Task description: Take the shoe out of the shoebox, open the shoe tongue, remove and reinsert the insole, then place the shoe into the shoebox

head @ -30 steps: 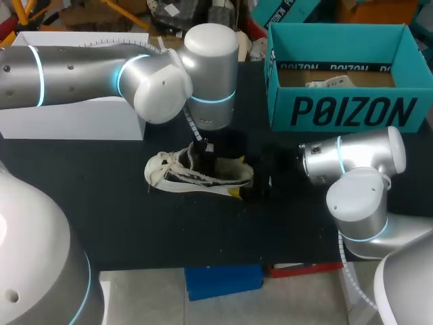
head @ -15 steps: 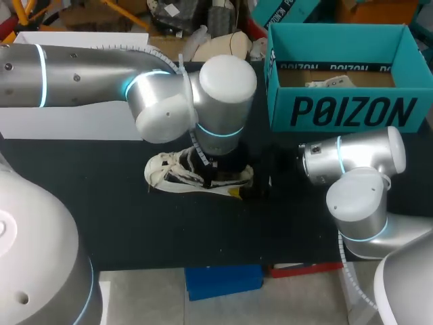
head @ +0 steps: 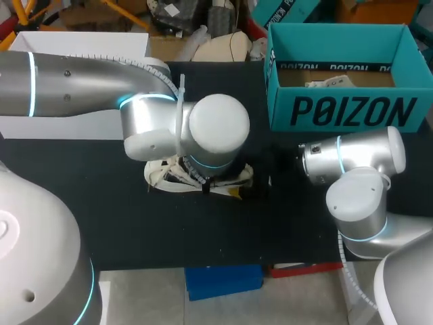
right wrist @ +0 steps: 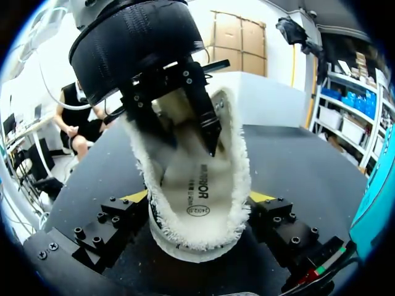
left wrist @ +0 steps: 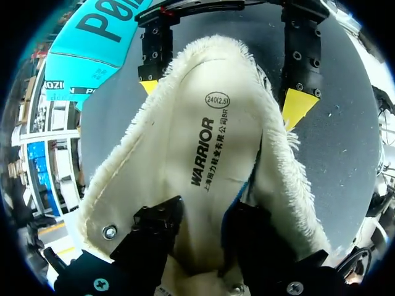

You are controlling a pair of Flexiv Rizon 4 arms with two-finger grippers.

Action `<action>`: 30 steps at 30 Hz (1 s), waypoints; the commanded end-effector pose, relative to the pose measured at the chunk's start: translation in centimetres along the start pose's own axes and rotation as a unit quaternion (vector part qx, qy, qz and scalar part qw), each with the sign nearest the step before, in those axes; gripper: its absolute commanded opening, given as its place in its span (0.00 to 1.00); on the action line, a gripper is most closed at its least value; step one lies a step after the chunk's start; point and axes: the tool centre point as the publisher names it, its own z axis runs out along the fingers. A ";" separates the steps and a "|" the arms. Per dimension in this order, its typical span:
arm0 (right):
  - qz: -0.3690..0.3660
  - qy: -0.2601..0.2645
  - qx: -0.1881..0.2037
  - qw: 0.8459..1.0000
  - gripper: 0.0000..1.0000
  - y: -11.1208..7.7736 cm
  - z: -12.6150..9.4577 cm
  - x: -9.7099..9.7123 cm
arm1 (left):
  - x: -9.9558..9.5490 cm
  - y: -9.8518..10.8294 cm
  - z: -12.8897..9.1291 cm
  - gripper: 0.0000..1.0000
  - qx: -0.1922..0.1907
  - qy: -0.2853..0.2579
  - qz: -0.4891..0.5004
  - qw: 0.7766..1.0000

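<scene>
The shoe point(head: 166, 177) stood on its sole near the middle of the dark table point(head: 101, 223), outside the box, with its pale toe toward 9 o'clock and its heel toward 3 o'clock in the head view. The teal shoebox point(head: 352, 112) stood open at about 2 o'clock from it, well apart, with a pale scrap point(head: 329, 82) on its floor. A white box point(head: 81, 125) sat at about 10 o'clock. The left arm point(head: 74, 84) came in from 9 o'clock and bent down over the shoe, its wrist hiding the shoe's middle from above. The left gripper point(left wrist: 207, 213) reached down into the shoe's mouth with its two black fingers point(left wrist: 154, 228) standing apart, one near each side wall. The printed insole point(left wrist: 210, 154) lay flat inside the shoe and showed in the gap between them, and those fingers pinched nothing that could be seen. The right arm point(head: 358, 169) came in from 4 o'clock, and the right gripper point(right wrist: 196, 198) met the shoe at its heel end. Its fingers stood wide, one yellow tip point(left wrist: 297, 108) on each side of the heel. Both pressed against the fleecy collar point(right wrist: 239, 185), so that the gripper clasped the shoe from two sides.
</scene>
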 end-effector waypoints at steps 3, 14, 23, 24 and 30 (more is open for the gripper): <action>0.001 -0.001 0.001 1.000 0.00 -0.3 0.0 0.0 | 0.5 0.4 4.2 0.36 0.013 -0.029 0.019 0.999; 0.001 -0.001 0.001 1.000 0.00 -0.3 0.0 0.0 | 1.2 -0.2 3.0 0.00 0.031 0.008 0.062 0.998; 0.001 -0.001 0.001 1.000 0.00 -0.3 0.0 0.0 | 0.4 -0.1 0.0 0.00 0.065 0.045 0.084 0.993; 0.001 -0.001 0.001 1.000 0.00 -0.3 0.0 0.0 | 0.4 -0.1 -0.3 0.00 0.066 0.048 0.088 0.993; 0.001 -0.001 0.001 1.000 0.00 -0.3 0.0 0.0 | 0.0 0.4 -2.1 0.00 0.082 0.067 0.095 0.990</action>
